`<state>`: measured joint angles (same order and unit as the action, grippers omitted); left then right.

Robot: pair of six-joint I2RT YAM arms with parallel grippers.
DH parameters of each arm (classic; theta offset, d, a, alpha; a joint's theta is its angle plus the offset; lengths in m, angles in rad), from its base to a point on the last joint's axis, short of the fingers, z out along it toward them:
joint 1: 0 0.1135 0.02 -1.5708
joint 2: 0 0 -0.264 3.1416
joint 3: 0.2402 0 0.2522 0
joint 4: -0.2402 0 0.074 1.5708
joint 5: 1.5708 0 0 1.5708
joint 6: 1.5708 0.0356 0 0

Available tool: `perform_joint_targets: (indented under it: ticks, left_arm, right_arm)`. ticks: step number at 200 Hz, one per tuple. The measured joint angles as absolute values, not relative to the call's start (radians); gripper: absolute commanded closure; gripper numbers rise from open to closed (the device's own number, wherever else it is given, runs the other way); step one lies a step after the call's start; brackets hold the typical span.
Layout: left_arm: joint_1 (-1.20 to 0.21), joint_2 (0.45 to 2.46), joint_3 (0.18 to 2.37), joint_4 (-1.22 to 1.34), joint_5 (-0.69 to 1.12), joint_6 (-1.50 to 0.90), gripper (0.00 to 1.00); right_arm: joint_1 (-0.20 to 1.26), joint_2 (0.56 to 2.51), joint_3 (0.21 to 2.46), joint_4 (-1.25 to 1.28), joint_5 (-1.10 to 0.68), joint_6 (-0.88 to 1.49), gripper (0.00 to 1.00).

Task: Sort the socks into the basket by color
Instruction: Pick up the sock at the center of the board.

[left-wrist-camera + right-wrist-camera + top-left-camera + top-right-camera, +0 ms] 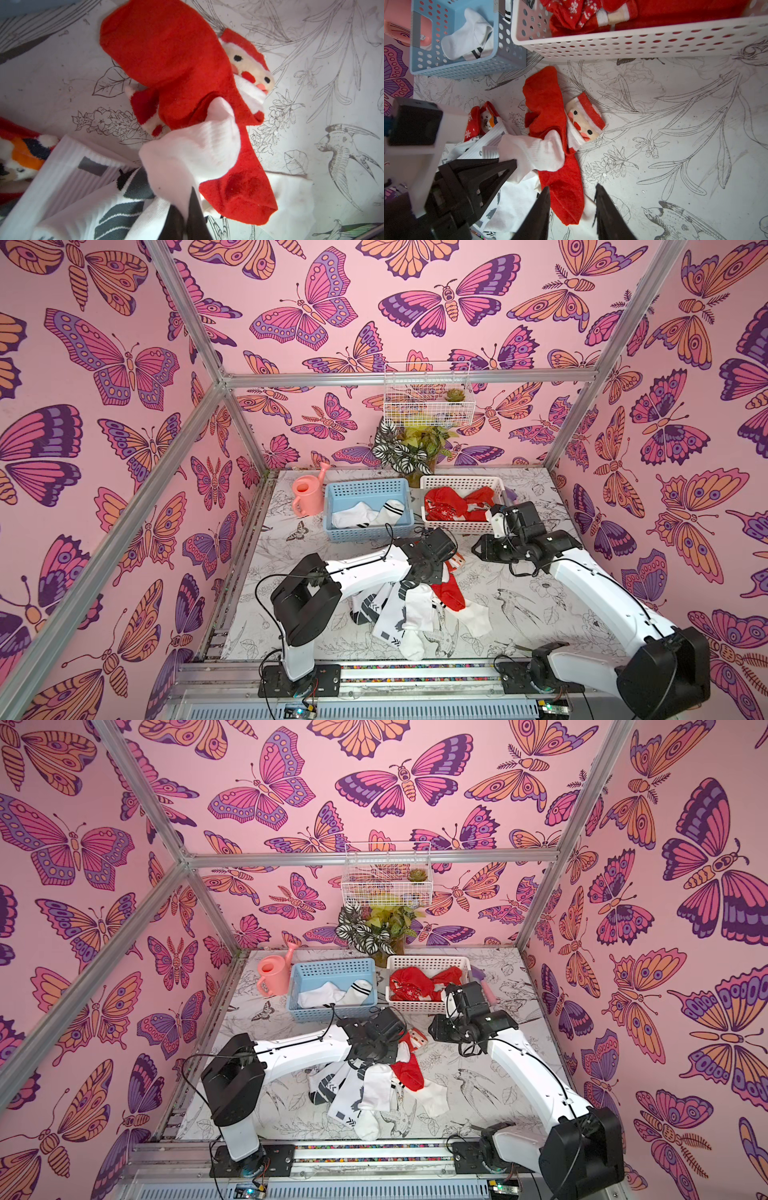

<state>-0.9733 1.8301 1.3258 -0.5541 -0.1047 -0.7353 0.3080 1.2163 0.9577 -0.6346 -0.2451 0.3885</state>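
My left gripper (185, 207) is shut on a plain white sock (191, 149), pinching it above the pile of socks (399, 614) mid-table. Under that sock lie a long red sock (166, 52) and a Santa-faced sock (249, 66). White socks with grey blocks (116, 207) lie beside them. My right gripper (573, 199) hangs open in the air over the red sock's (546, 104) toe end, holding nothing. The blue basket (368, 489) holds white socks with black stripes (365, 514). Red socks (453, 502) fill the white basket (457, 481).
A pink watering can (307, 493) stands left of the blue basket. A potted plant (411, 448) sits behind the baskets under a wire wall basket (428, 393). A metal rail (415, 672) runs along the table's front edge. A snowman sock (20, 153) lies beside the pile.
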Motion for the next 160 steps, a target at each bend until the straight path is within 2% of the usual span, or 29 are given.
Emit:
perform_joint_targets:
  ticks: [88, 160]
  left_arm:
    - [-0.944, 1.747, 1.384, -0.597, -0.113, -0.64, 0.97]
    - [-0.84, 1.729, 1.539, -0.686, -0.112, -0.463, 0.97]
  right_arm:
    - [0.308, 1.216, 0.958, -0.635, -0.246, 0.389, 0.62]
    - [0.308, 1.216, 0.958, -0.64, -0.246, 0.388, 0.61]
